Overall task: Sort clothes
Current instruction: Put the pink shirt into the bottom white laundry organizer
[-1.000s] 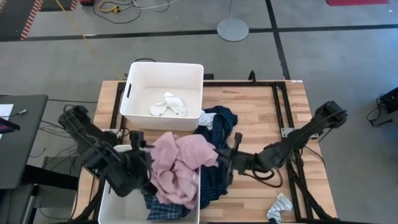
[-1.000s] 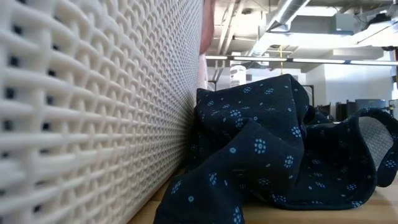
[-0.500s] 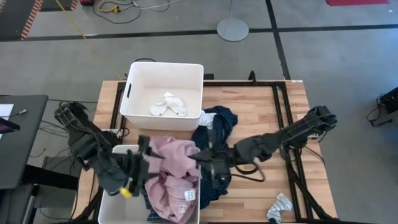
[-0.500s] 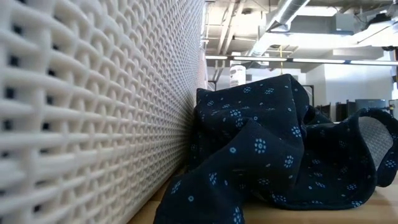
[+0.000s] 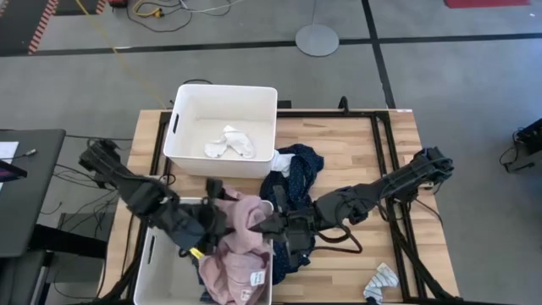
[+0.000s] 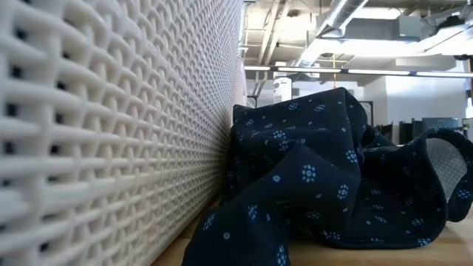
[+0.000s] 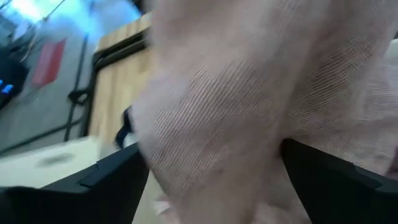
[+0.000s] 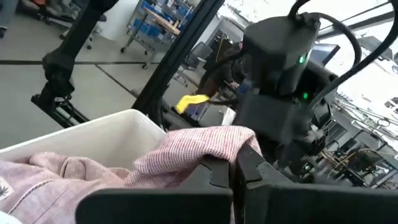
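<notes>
A: The pink shirt [image 5: 240,246] lies mostly in the near bin [image 5: 161,275]. The left gripper [image 5: 212,229] stands spread wide above it; the right gripper [image 5: 273,224], fingers pressed together, pinches a fold at the rim.

B: I'd release over the bin's middle. The shirt's label is unreadable.

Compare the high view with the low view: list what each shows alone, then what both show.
Only the high view: both arms, the left gripper and right gripper over the near bin, the pink shirt in that bin, white socks in the far bin, and a striped sock at the table's corner.

Only the low view: a bin's woven wall close up and the room's ceiling beyond.

Both: the navy dotted piece on the table beside a bin.
</notes>
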Available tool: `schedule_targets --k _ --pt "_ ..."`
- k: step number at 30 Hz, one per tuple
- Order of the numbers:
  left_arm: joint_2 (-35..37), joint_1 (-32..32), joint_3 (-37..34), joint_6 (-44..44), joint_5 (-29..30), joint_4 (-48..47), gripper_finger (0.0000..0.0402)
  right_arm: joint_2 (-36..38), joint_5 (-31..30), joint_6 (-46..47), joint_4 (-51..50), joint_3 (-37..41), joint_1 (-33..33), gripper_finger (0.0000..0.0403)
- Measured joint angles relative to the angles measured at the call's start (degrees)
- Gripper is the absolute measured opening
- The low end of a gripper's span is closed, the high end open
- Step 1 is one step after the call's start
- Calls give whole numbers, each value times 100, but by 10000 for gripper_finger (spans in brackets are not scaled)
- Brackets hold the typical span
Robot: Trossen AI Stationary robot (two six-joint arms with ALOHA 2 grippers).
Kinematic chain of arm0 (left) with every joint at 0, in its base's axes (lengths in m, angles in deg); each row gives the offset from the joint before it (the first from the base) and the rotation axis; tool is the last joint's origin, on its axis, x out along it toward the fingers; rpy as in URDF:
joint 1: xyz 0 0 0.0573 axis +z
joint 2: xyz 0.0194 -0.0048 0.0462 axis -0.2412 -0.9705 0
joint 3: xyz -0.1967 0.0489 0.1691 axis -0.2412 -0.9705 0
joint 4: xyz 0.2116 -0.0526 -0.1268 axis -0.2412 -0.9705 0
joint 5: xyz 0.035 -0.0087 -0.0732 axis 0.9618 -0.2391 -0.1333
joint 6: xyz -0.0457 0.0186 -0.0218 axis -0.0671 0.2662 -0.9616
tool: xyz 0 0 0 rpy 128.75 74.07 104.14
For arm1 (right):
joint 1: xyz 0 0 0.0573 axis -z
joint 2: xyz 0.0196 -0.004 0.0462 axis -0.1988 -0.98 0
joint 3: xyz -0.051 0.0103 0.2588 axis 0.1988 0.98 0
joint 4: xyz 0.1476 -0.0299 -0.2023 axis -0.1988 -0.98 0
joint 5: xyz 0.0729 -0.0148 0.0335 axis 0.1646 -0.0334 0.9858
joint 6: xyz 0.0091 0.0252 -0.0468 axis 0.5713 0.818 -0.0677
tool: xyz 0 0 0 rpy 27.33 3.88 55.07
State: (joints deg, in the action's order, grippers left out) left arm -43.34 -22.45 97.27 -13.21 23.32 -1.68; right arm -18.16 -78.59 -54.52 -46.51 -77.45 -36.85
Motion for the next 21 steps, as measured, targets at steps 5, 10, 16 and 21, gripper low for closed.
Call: schedule_targets --k 5,10,16,21 --pt "-11 49 -353 829 -244 722 309 1 9 158 -298 -32 -9 0" --pt "-7 42 -353 1035 -923 773 144 59 -42 305 -658 -33 -9 5" --pt "-9 -106 -260 1003 -1406 650 10 223 -99 492 -1172 -35 -52 8" --pt "104 -670 88 355 -1398 194 3 531 -434 1093 -2317 -35 -192 32"
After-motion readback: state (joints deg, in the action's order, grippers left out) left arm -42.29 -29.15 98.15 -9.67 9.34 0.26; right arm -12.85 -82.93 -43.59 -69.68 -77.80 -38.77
